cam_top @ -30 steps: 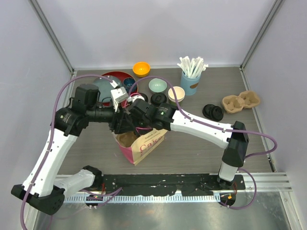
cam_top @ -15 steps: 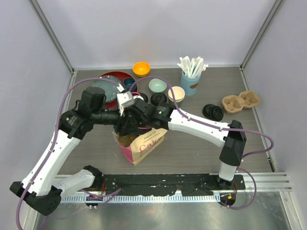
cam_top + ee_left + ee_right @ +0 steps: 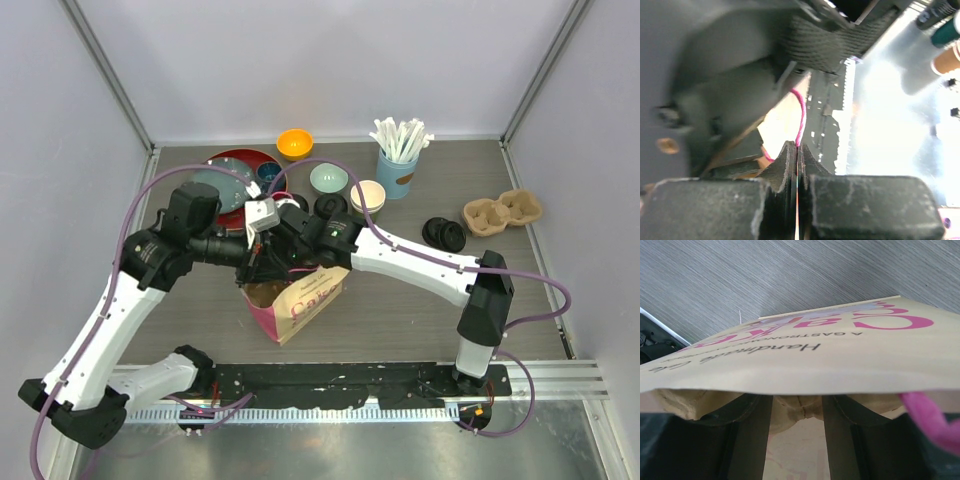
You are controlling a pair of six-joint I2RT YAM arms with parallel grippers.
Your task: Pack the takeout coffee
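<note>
1. We take the paper bag point(image 3: 297, 296) as our landmark; both arms meet over its open mouth, which faces up and back.
2. The left gripper point(image 3: 796, 165) has its jaws pressed together. A pink handle cord point(image 3: 801, 117) runs down to their tips, but we cannot tell whether it is pinched.
3. The right gripper point(image 3: 797, 440) reaches down into the mouth, its fingers point(image 3: 752, 440) apart on either side of a folded paper seam — they look to be holding the bag by its paper.
4. The takeout coffee is not in the bag as far as we can see. One cream-lined paper cup point(image 3: 367, 195) stands behind the bag near the green bowl point(image 3: 328, 179), and black lids point(image 3: 443, 234) lie well to the bag's right, beside the cardboard carrier point(image 3: 502, 212).
5. Our judgement: the step is opening the bag. To do it well, pull the handle side gently up and away while the right fingers hold the opposite wall — a hard tug could tip the bag.
6. Pose: the left arm comes in level from the bag's left, the right arm stretches across from its right, wrist angled down.
</note>
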